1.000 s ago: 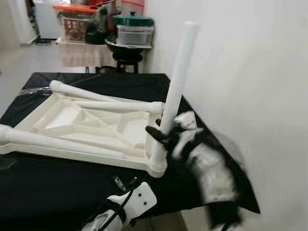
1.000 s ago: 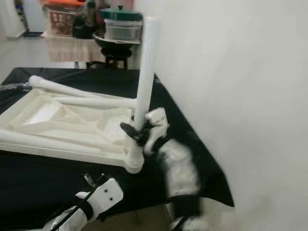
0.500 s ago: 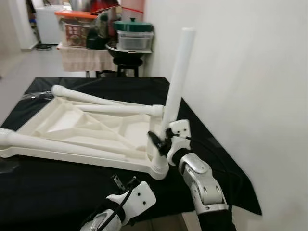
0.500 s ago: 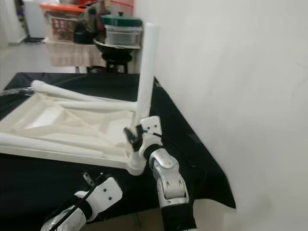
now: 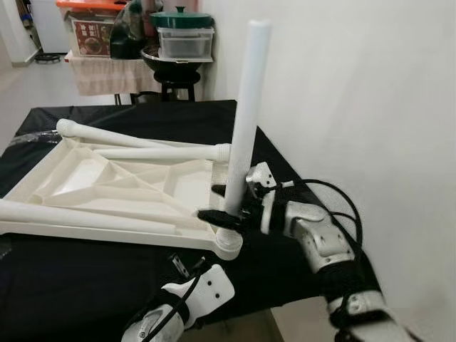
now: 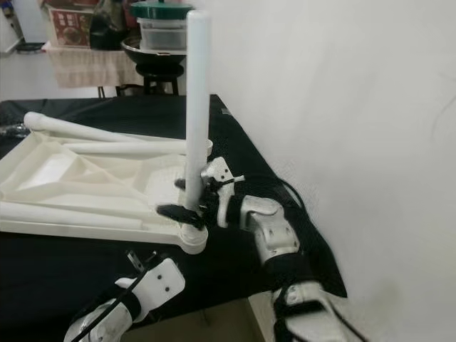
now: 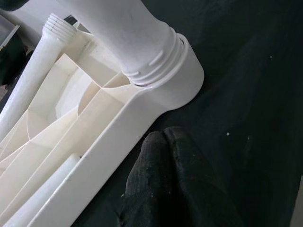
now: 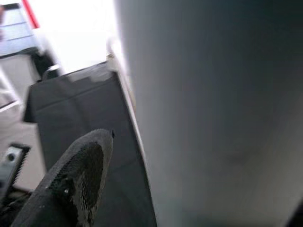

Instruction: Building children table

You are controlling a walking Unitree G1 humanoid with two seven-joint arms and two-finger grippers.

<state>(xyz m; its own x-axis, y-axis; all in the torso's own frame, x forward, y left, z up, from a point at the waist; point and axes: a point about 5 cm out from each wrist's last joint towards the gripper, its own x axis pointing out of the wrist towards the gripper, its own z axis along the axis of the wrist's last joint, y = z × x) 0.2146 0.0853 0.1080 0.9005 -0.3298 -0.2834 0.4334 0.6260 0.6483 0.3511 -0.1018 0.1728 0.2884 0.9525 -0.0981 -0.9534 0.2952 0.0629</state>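
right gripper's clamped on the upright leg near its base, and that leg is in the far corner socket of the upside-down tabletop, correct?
Not the far corner. The upright leg stands in the near corner socket of the tabletop, as the left eye view shows. The right gripper isn't clamping it; its fingers are open around the leg near its base.

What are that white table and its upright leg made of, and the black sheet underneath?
The tabletop looks like moulded plastic: cream, smooth, with stiffening ribs on its underside. The upright leg, between the right gripper's open fingers, seems the same plastic, with moulded screw threads at its base. The black sheet is probably thin fabric or plastic film; it drapes over the edge, matte with faint creases.
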